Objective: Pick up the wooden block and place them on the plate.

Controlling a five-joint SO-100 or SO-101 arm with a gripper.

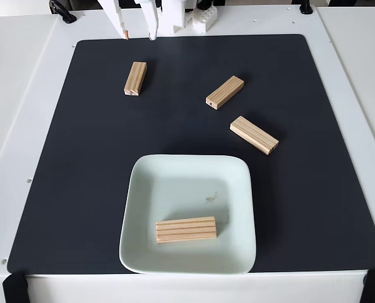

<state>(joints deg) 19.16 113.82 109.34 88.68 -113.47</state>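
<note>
A pale mint-green square plate [238,189] sits on the black mat near the front edge. One wooden block [186,229] lies flat inside it, close to the near rim. A second block [135,78] rests on the mat at the far left. A third block [225,92] lies angled at the far right, and a fourth [254,134] sits just right of the plate's far corner. The white gripper [137,33] hangs at the top edge, open, its two fingers apart and holding nothing, just above the far-left block.
The black mat [61,189] covers most of the white table. The arm's white base [200,16] stands at the back edge. Black clamps [14,287] sit at the front corners. Bare mat lies left and right of the plate.
</note>
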